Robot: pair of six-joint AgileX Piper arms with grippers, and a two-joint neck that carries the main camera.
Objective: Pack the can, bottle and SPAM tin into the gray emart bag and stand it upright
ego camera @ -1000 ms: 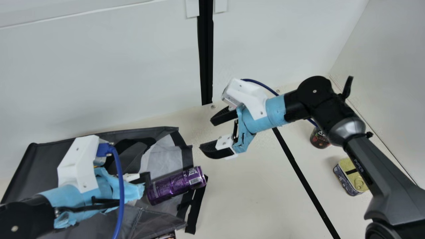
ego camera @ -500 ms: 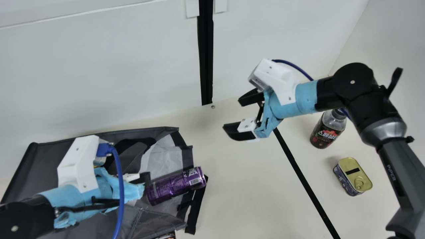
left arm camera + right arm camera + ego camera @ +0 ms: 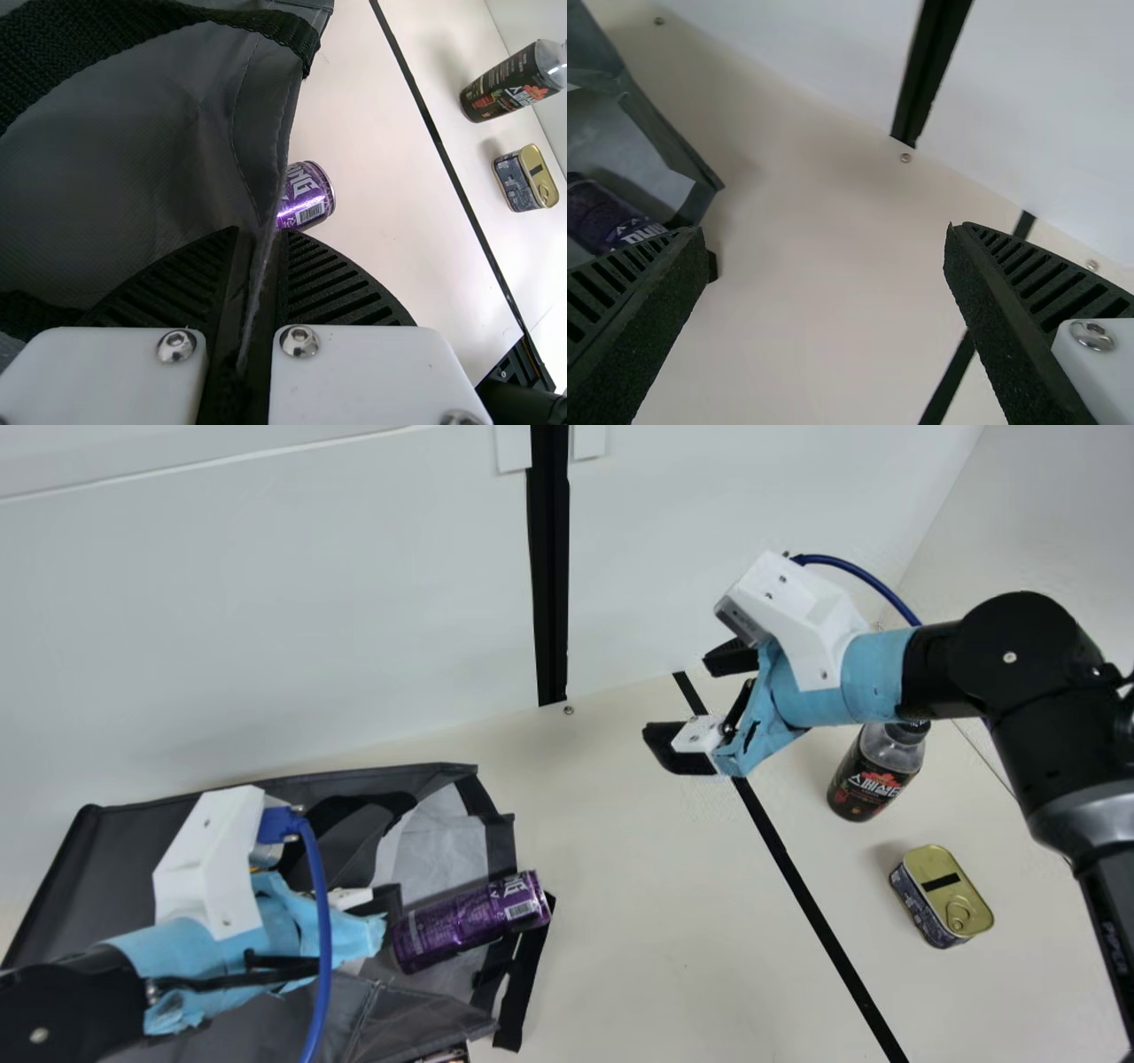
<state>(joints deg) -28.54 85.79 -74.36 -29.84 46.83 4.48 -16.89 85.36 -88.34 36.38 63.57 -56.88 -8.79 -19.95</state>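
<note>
Can (image 3: 474, 921) lies on its side in the mouth of the gray bag (image 3: 93, 868), over its pale lining; the end with the barcode points to my right. The bag lies on the cream surface (image 3: 656, 903) at my left, its mouth toward my right. Near the can, a black strap (image 3: 521, 992) reaches past the mouth's edge.

My left end effector (image 3: 388, 903) is at the mouth, beside the can. The left wrist view shows its two ribbed fingers (image 3: 341, 283) together, the bag's wall pinched between them and the can just beyond.

My right end effector (image 3: 680, 698) hangs above the surface, fingers spread wide with nothing between them. It is well apart from the can.

The bottle (image 3: 873, 779) stands upright on the surface at my right, its cap partly behind my right arm in the main view. Near it, closer to me, the tin (image 3: 943, 895) sits with its gold lid and pull tab upward. A black line (image 3: 797, 877) runs along the surface between the bag and these two.
</note>
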